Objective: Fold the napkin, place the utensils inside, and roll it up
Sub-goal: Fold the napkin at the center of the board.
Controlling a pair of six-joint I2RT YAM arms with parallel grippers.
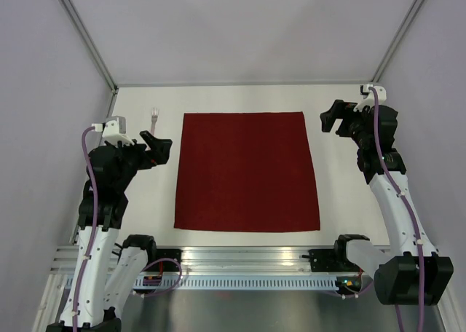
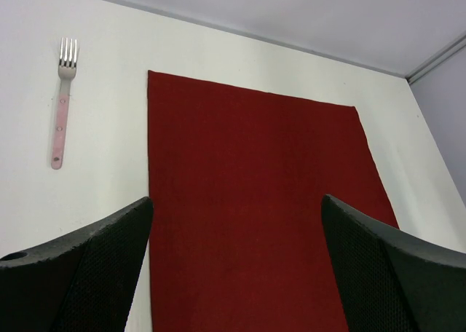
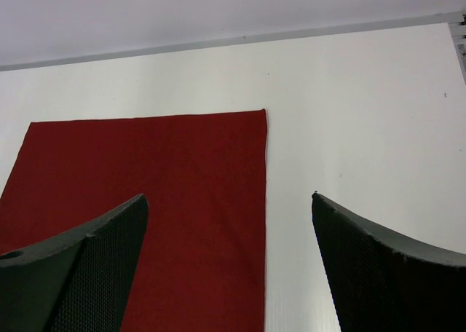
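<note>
Nothing looks done yet: the plain dark red square cloth napkin (image 1: 247, 170) lies flat and unfolded mid-frame on the white counter (image 1: 145, 215), and the small silvery fork with a pinkish handle (image 2: 62, 106) lies apart from it at upper left. Folding, loading and rolling remain. I count one napkin, one fork and two pincers; the left pincer (image 1: 157, 147) and right pincer (image 1: 330, 118) are both spread wide, holding nothing.
</note>
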